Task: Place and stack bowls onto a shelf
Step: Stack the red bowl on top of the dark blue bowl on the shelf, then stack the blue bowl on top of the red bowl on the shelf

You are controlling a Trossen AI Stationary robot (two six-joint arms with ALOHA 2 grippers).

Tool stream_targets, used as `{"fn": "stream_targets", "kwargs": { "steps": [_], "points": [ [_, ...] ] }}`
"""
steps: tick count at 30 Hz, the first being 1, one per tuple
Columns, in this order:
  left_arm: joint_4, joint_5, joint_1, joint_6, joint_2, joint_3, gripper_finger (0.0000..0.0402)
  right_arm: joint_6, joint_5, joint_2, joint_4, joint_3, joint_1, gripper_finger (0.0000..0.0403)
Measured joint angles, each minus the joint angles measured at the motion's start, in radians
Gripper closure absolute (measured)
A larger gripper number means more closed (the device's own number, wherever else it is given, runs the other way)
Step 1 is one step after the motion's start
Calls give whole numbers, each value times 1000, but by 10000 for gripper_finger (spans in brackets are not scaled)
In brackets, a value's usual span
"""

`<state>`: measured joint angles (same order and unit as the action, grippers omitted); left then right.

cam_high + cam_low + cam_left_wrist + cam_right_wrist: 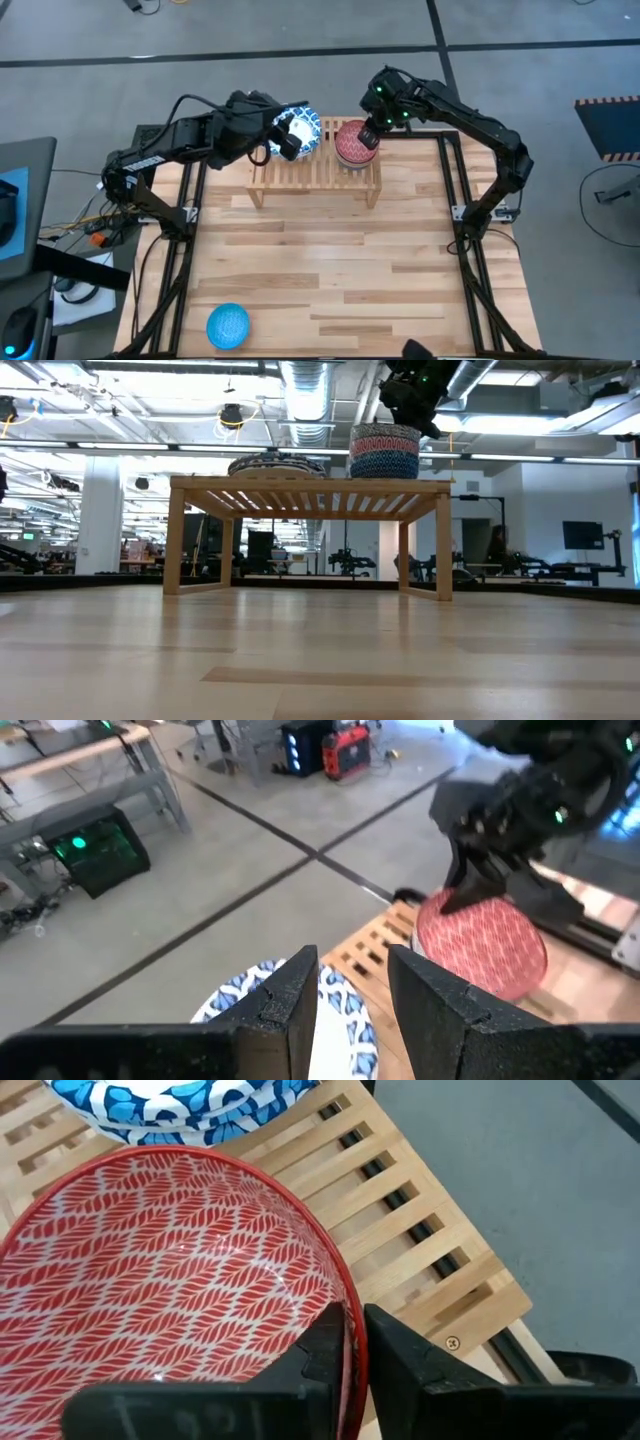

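Observation:
The light-wood shelf stands at the table's far side. A white bowl with a blue-patterned rim rests on its left part and looks low and wide in the low view. My left gripper hangs part open well above that bowl, touching nothing that shows. A red-patterned bowl tops a short stack of small bowls on the shelf's right part. My right gripper is shut on it. A bright blue bowl lies on the table near the near-left corner. My right gripper pinches the red bowl's rim on its far-right side, one finger inside the bowl and one outside. The fingers come from above, pointing down. The bowl stands upright on the stack on the shelf.
Black frame rails run along the table's left and right sides. The plank tabletop stretches from the shelf to the near edge. The two grippers stand close together over the shelf, and my right arm shows in the left wrist view.

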<state>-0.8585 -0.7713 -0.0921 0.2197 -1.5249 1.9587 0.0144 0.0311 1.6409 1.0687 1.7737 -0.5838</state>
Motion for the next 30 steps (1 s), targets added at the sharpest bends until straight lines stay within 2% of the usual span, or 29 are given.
{"fn": "stream_targets", "kwargs": {
  "steps": [8,12,16,19,21,24,27,30],
  "points": [
    [-203,96,3,99,20,-1,291,43,2,-12,-10,0,-1,254],
    [-324,96,20,170,48,-1,291,63,1,-30,-29,0,-1,215],
    [-451,97,57,242,72,-1,291,82,-7,-68,-74,0,-5,197],
    [-571,145,102,283,76,-20,291,108,-10,-106,-94,0,-6,197],
    [-630,219,152,291,86,-80,291,129,-28,-137,-97,0,0,200],
    [-639,385,248,267,123,-239,291,168,-38,-189,-103,0,24,207],
    [-560,595,342,273,191,-435,291,199,-39,-231,-116,0,64,213],
    [-426,790,429,371,268,-635,291,222,-83,-257,-111,1,116,218]
  ]
}}
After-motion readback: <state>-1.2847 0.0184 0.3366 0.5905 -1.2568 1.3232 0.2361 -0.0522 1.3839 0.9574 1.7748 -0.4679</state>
